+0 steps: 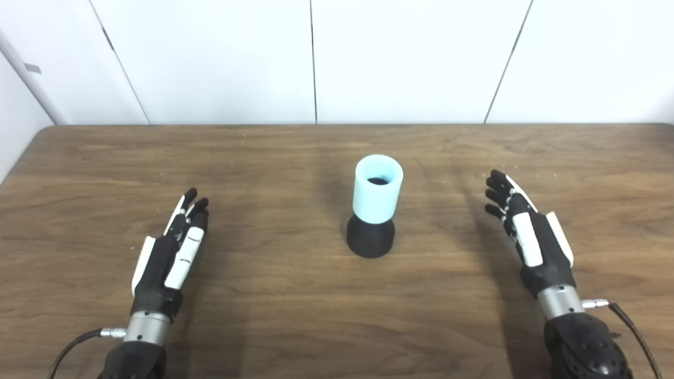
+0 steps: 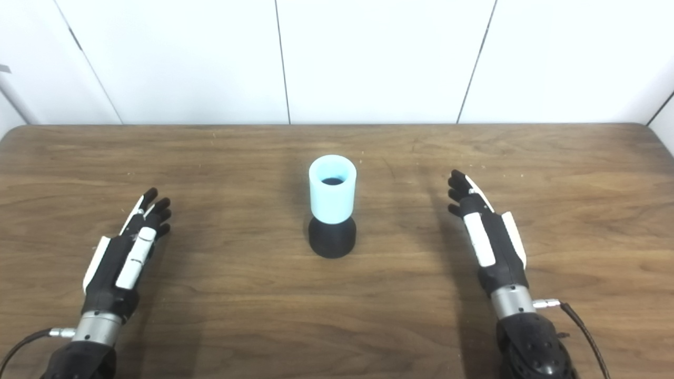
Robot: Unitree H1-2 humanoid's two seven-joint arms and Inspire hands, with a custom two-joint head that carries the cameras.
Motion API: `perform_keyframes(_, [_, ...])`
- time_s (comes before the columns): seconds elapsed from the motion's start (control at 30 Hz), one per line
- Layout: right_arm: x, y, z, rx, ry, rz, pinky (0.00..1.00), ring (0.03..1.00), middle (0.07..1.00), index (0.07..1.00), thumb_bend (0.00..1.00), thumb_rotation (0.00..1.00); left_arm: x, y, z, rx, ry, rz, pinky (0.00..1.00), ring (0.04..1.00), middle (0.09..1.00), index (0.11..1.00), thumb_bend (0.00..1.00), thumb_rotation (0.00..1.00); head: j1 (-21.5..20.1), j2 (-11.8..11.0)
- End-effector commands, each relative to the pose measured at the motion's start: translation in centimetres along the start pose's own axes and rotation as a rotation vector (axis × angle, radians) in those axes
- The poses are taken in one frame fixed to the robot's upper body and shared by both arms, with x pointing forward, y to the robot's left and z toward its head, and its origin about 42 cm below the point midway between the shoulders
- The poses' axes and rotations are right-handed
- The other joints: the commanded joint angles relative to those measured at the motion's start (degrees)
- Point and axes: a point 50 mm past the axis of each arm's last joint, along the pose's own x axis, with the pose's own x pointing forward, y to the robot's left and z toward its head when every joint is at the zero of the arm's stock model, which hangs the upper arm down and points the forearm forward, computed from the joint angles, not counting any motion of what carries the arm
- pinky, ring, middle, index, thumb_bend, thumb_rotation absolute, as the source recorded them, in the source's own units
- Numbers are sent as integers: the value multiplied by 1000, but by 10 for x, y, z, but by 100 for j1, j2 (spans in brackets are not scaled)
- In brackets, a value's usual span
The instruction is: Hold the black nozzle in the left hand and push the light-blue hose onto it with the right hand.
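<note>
The left hand (image 1: 171, 252) hovers edge-on, palm inward, at 8 o'clock, fingers extended, holding nothing. The right hand (image 1: 529, 234) mirrors it at 4 o'clock, empty. The light-blue hose (image 1: 377, 188) sits upright on the black nozzle (image 1: 370, 238).

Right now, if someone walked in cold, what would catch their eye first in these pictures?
The light-blue hose stands upright mid-table, already seated on the black nozzle, bright against the brown wooden table. Next come the two hands, the left hand and the right hand, each well off to its own side, fingers apart, holding nothing and touching neither part.
</note>
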Motion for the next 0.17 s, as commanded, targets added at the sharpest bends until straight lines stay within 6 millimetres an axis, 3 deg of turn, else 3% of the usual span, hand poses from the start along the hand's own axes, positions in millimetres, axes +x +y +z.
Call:
perform_keyframes(0.0, [4,-5,18,-6,-94,-14,874,924,920,915,510,1000,5,2,15,14,-79,16,931,949,938,953,454,845,22,59])
perform_keyframes(0.13, [4,-4,20,-2,-100,-14,873,923,920,916,508,1000,5,1,17,-1,-83,21,933,950,938,954,452,848,23,101])
